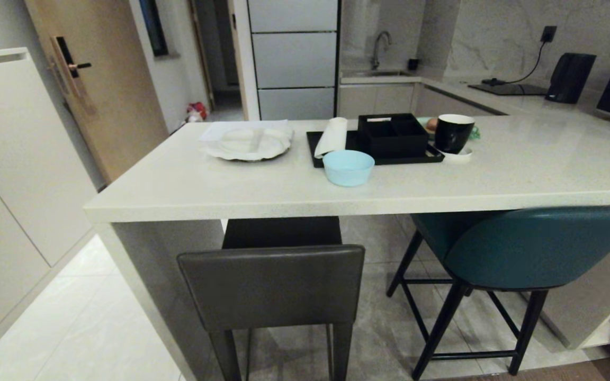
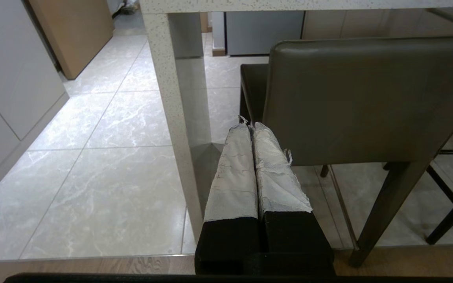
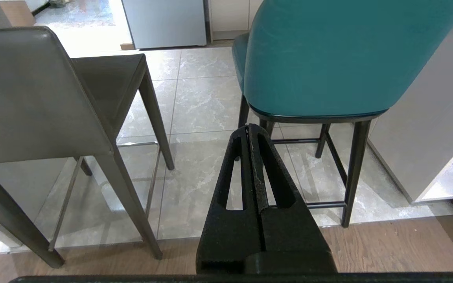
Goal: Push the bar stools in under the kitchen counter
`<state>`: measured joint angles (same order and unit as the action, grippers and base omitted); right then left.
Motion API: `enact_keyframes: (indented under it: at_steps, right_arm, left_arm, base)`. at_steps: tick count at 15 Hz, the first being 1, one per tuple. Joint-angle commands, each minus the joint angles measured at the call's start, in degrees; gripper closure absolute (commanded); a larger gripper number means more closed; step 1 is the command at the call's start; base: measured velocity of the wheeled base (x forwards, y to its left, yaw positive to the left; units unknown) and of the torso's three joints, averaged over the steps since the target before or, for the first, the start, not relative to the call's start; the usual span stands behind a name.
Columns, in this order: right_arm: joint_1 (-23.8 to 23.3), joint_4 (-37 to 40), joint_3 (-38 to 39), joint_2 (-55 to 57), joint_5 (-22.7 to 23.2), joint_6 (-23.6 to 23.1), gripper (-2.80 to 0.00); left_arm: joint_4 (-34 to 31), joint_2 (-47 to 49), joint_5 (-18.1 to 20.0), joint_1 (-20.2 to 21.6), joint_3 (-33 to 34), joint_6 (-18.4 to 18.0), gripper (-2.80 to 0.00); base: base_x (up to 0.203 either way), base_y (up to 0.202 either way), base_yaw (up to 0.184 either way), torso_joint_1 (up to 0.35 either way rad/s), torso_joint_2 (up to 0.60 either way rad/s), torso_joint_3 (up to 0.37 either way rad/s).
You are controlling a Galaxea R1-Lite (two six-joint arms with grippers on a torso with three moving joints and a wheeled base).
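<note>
Two bar stools stand at the kitchen counter [image 1: 294, 198], its cream speckled top above their seats. The dark grey stool [image 1: 272, 286] is on the left, its low back out in front of the counter edge and its seat partly beneath. The teal stool [image 1: 532, 246] with slim black legs is on the right, its curved back also outside the edge. Neither arm shows in the head view. My left gripper [image 2: 250, 125] is shut and empty, level with the grey stool's back [image 2: 368, 98], short of it. My right gripper [image 3: 249, 127] is shut and empty, pointing between the grey stool [image 3: 34, 94] and teal stool [image 3: 321, 59].
The counter's slab side panel [image 2: 175, 118] stands left of the grey stool. On top are a white plate [image 1: 249, 142], a blue bowl [image 1: 348, 167], a black tray [image 1: 379, 143] and a black mug [image 1: 453, 132]. White cabinets [image 1: 14, 159] line the left; tiled floor runs between.
</note>
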<state>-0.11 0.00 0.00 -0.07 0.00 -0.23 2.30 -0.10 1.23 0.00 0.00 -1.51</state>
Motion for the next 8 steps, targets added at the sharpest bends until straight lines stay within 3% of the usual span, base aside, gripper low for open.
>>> enact_keyframes:
  at_steps: [1, 4, 8]
  right_arm:
    - [0.02, -0.03, 0.0, 0.07, -0.03, -0.04, 0.0]
    - [-0.06, 0.0, 0.0, 0.07, 0.0, -0.04, 0.0]
    - [-0.07, 0.0, 0.0, 0.07, -0.09, -0.04, 0.0]
  left_arm:
    - [0.07, 0.1, 0.0, 0.0, 1.12, -0.07, 0.0]
    - [0.07, 0.1, 0.0, 0.0, 1.14, -0.07, 0.0]
    - [0.07, 0.1, 0.0, 0.0, 1.14, -0.07, 0.0]
  base:
    - [0.0, 0.0, 0.0, 0.017, -0.03, -0.014]
    - [0.001, -0.026, -0.002, 0.0, 0.0, 0.002]
    - [0.0, -0.183, -0.002, 0.004, 0.0, 0.001]
